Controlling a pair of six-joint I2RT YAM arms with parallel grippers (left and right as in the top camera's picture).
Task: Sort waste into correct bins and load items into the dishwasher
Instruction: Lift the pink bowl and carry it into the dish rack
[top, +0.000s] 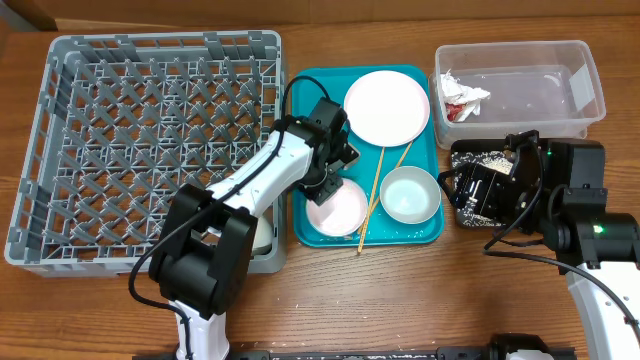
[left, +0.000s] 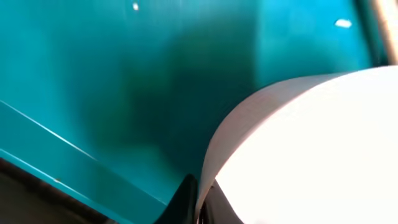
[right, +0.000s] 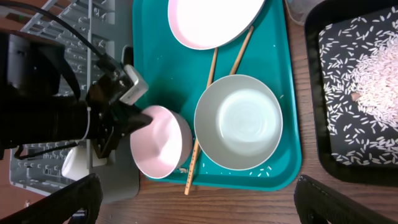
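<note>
My left gripper (top: 332, 188) is shut on the rim of a small pinkish-white bowl (top: 340, 211), which sits tilted on the teal tray (top: 312, 90). In the left wrist view the fingers (left: 199, 200) pinch the bowl wall (left: 311, 137). It also shows in the right wrist view (right: 158, 152). A larger white bowl (top: 410, 194), the round plate (top: 387, 107) and two chopsticks (top: 371, 200) lie on the teal tray. My right gripper (right: 200, 196) is open and empty above the black tray (top: 470, 157), which holds rice (right: 373, 68) and a small brown lump (right: 355, 96). The red-and-white wrapper (top: 462, 97) lies in the clear tub (top: 575, 60).
The grey dish rack (top: 150, 140) fills the left side. A small white cup (top: 263, 236) stands at its front right corner, partly hidden by my left arm. A few loose rice grains (right: 264, 169) lie on the teal tray's front edge.
</note>
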